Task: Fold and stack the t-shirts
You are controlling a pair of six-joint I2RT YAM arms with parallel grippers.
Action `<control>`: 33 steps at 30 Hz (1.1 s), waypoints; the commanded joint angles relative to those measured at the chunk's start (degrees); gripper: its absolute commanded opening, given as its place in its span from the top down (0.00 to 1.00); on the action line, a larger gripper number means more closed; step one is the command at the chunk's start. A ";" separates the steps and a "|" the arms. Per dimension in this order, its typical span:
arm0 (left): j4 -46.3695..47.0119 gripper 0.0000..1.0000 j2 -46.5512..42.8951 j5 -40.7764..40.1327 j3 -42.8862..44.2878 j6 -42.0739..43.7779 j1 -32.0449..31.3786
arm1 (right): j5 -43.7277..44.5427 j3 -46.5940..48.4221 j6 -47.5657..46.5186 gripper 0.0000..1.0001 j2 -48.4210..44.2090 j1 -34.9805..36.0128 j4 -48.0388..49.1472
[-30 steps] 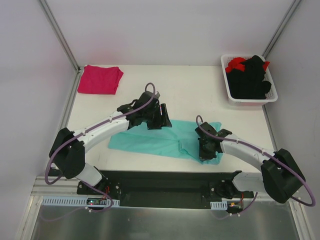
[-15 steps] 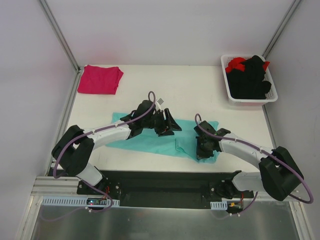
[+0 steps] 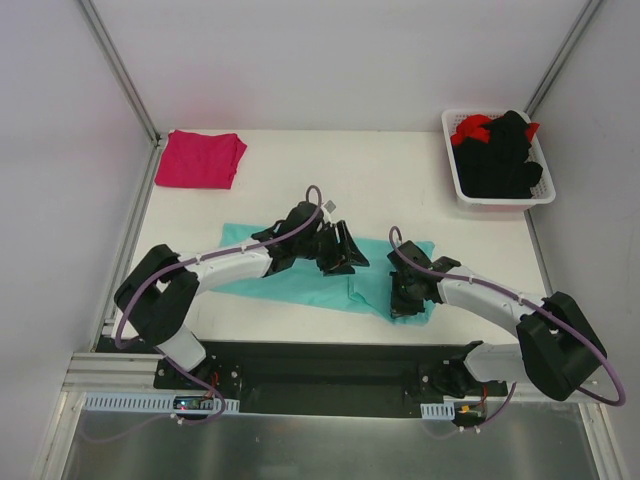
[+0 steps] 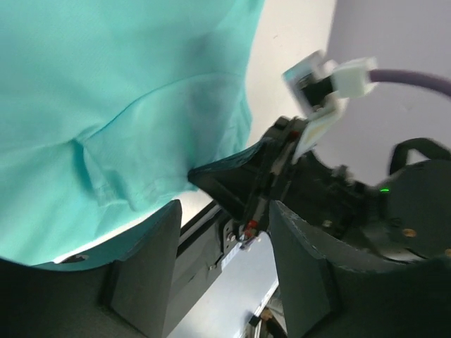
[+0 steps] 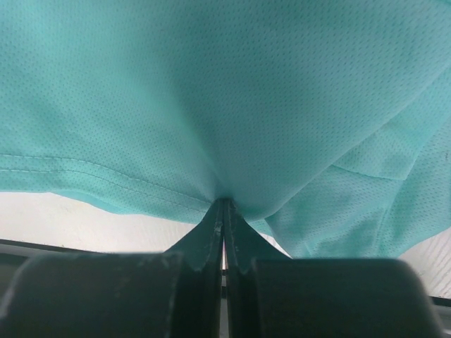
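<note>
A teal t-shirt (image 3: 290, 280) lies spread and partly folded on the near part of the table. My right gripper (image 3: 405, 298) is shut on its right-hand edge. The right wrist view shows the closed gripper (image 5: 224, 204) pinching a bunch of the teal t-shirt (image 5: 225, 84). My left gripper (image 3: 345, 255) hovers over the shirt's middle, open and empty. In the left wrist view its gripper (image 4: 225, 211) has nothing in it, with the teal t-shirt (image 4: 120, 91) beyond and the right gripper's pinch just ahead. A folded magenta-pink t-shirt (image 3: 200, 158) lies at the back left.
A white basket (image 3: 455, 175) at the back right holds black garments (image 3: 495, 165) and a red one (image 3: 472, 127). The white table (image 3: 400, 190) is bounded by frame posts at both back corners. The arm bases sit along the near edge.
The left arm has swung right and nearer over the teal shirt, ending close to the right gripper. The right gripper has shifted slightly left, still pinching the cloth.
</note>
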 commanded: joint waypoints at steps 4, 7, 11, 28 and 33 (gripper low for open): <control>-9.70 0.65 0.87 -6.38 -2.43 -1.02 -3.01 | 1.39 -2.11 0.77 0.99 1.63 0.01 0.43; -10.31 0.74 0.96 -6.47 -2.69 -1.29 -3.27 | 1.40 -2.11 0.60 0.99 1.81 -0.08 0.34; -11.19 1.00 1.13 -6.38 -1.55 -1.12 -3.27 | 1.48 -1.93 0.51 0.99 1.81 -0.08 0.34; -12.16 1.00 4.30 -5.76 5.13 -0.06 -3.80 | 1.48 -2.20 0.86 0.99 3.48 0.10 0.87; -12.16 1.00 5.17 -6.55 4.17 -0.41 -5.11 | 1.48 -2.20 0.95 0.99 3.57 0.19 0.96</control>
